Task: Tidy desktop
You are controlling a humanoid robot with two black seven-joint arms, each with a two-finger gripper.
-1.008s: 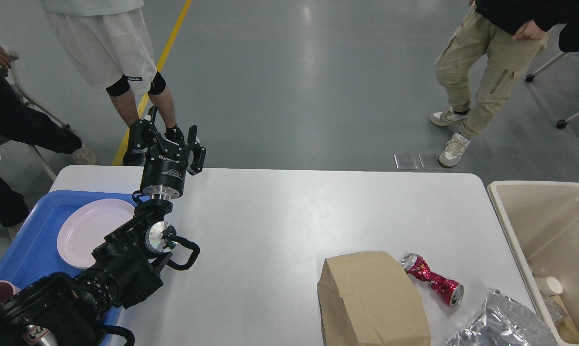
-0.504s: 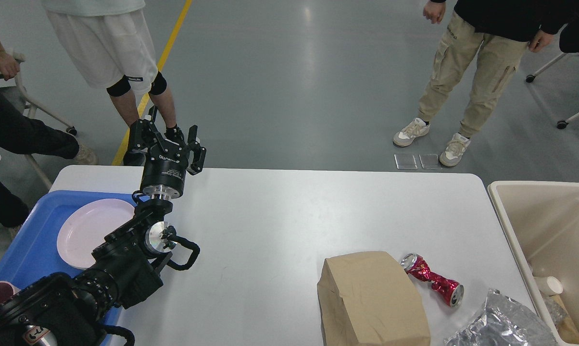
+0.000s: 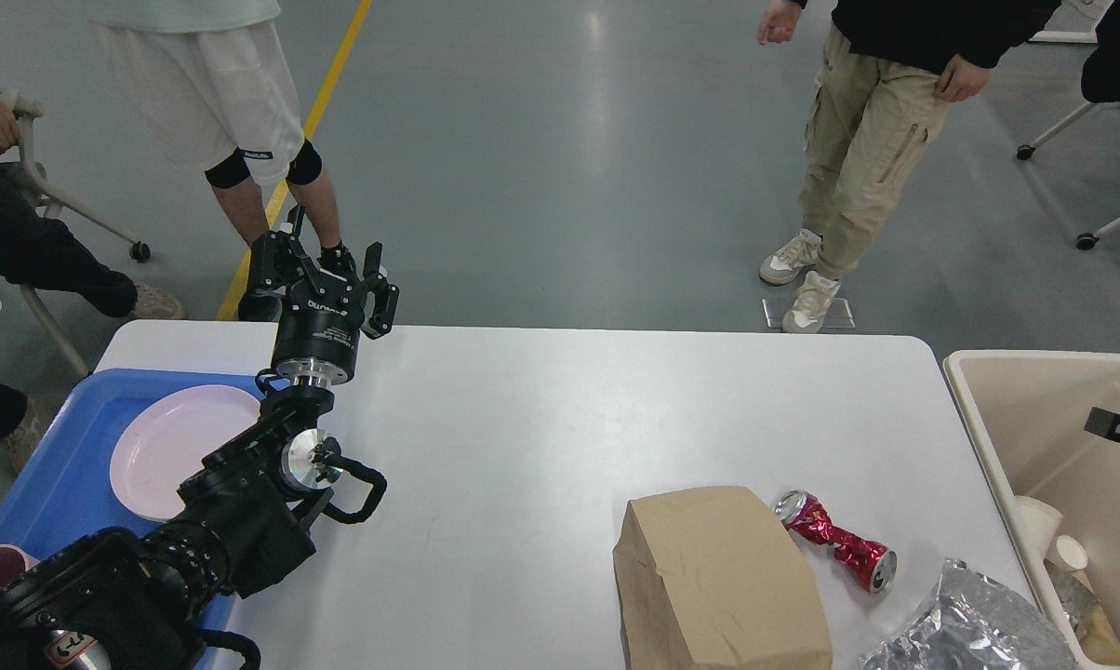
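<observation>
My right gripper (image 3: 1118, 430) has entered over the beige bin (image 3: 988, 437), state indeterminable; my left gripper (image 3: 323, 270) remains spread above the desktop (image 3: 560, 419).

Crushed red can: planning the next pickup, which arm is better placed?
Right, probably. The crushed red can lies near the beige bin, where the right gripper shows; the left gripper hangs far across the desktop.

Matte smooth desktop (image 3: 541, 419) – crinkly foil bag (image 3: 974, 623), brown paper bag (image 3: 718, 577), glossy plastic tray (image 3: 53, 465).
</observation>
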